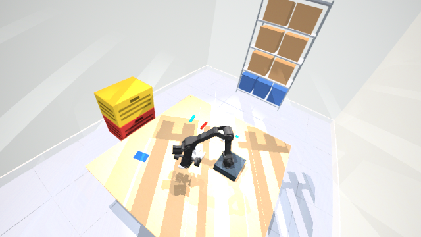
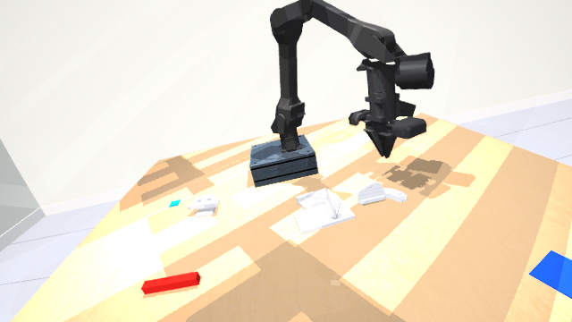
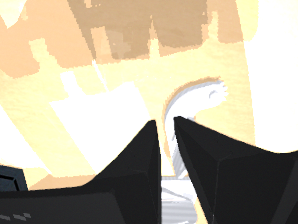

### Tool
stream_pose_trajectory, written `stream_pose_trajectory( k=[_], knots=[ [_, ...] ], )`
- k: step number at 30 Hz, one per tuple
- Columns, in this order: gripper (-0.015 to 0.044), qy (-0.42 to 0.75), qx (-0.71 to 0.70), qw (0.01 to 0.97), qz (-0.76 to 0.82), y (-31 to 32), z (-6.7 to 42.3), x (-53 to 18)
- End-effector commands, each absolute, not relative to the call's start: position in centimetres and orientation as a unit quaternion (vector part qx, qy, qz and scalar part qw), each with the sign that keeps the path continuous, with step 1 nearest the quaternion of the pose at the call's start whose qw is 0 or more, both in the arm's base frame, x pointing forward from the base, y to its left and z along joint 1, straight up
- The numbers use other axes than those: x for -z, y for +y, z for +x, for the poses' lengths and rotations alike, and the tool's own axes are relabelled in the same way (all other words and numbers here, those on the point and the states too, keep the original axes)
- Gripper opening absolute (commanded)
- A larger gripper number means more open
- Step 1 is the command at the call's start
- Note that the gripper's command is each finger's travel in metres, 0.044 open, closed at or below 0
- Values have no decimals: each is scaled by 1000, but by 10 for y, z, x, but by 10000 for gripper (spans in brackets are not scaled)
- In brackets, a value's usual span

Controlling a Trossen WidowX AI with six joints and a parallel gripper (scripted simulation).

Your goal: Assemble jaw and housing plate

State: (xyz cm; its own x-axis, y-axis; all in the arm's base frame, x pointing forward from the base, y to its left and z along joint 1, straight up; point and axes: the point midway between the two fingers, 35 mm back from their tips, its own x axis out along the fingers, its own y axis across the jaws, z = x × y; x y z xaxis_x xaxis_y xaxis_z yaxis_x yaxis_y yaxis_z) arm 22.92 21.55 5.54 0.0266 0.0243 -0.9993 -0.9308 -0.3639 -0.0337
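Tabletop (image 1: 210,210) (image 2: 429,268) (image 3: 40,120) sunstruck — fingers (image 1: 186,166) (image 2: 386,156) partly hiding white jaw (image 3: 192,97).

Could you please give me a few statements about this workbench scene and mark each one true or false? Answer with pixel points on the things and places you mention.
1. The gripper (image 1: 185,166) (image 2: 386,156) (image 3: 165,124) is clamped on the loose jaw. False: its fingers are closed together with nothing between them, above the table.
2. The loose white jaw (image 2: 372,194) (image 3: 210,95) lies on the table, off the base plate. True.
3. The housing plate (image 2: 205,203) already covers the base plate (image 2: 308,227). False: it lies apart, to one side.
4. The red bar (image 1: 204,125) (image 2: 171,283) lies on the table. True.
5. The blue square (image 1: 141,156) (image 2: 556,270) lies under the arm's dark base. False: it lies well away from it.
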Motion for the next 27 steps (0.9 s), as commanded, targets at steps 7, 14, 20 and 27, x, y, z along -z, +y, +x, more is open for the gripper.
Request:
stream_pose_trajectory(
  k=[7, 14, 20, 27],
  knots=[
    [0, 386, -581, 411, -587, 215, 229, -55],
    [79, 393, -577, 418, -582, 215, 229, -55],
    [236, 449, -534, 474, -537, 213, 232, -56],
    [420, 510, -477, 535, -477, 210, 234, -57]
  ],
)
